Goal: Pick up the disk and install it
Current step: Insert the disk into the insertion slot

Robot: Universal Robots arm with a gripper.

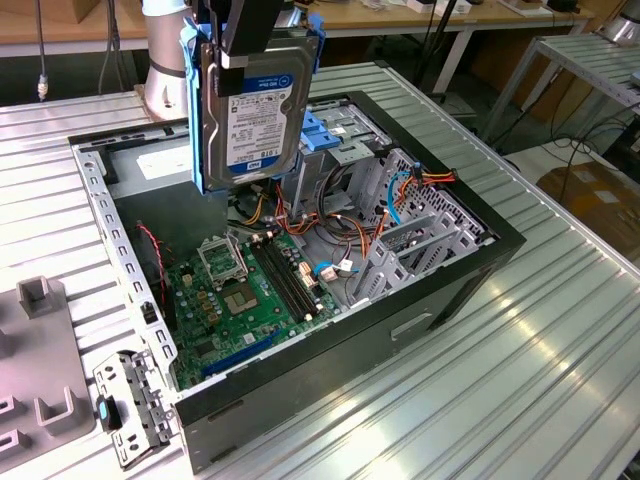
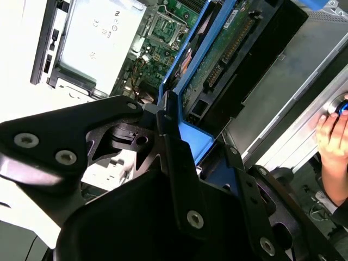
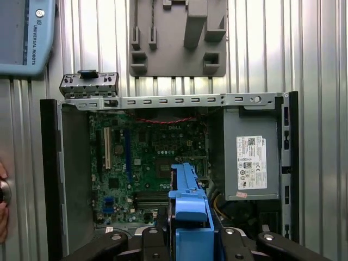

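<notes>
Gripping disk (image 1: 255,115) upright over open computer case (image 1: 400,340).
Clamped at top edge by gripper (image 1: 235,50), hanging below it, long axis vertical, label facing exterior camera.

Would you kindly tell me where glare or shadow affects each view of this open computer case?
Exterior view: ribbed silver metal table shines with streaky glare, while the white-labelled metal hard drive is evenly lit. Second wrist view: the table is blown out to white. First wrist view: bright streaks on the table; green motherboard sits in shade.
</notes>
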